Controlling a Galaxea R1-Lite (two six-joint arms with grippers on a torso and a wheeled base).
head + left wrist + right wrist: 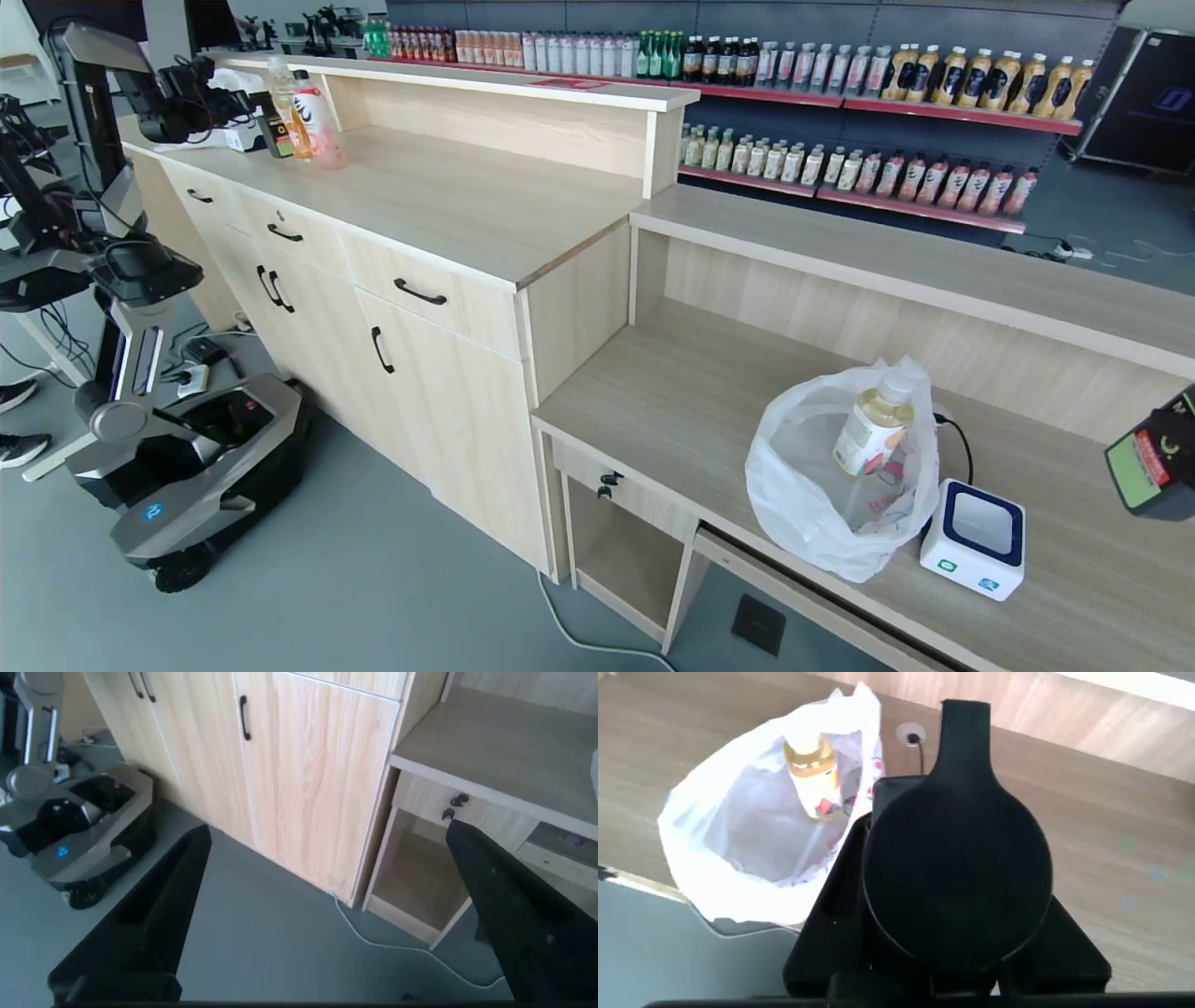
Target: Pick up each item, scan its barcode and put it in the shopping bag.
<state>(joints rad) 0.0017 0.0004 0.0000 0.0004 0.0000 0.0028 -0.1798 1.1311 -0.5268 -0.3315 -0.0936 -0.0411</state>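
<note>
A white plastic shopping bag stands on the low desk with a pale-drink bottle leaning inside it. Right beside it sits the white barcode scanner. At the far right edge a dark item with a green and red label hangs above the desk. In the right wrist view this dark round item sits between the fingers of my right gripper, above the desk beside the bag and bottle. My left gripper is open over the floor, in front of the cabinet.
Two bottles stand on the tall counter at the far left. Another robot is parked on the floor by the cabinet doors. Stocked drink shelves line the back. A cable trails on the floor below the desk.
</note>
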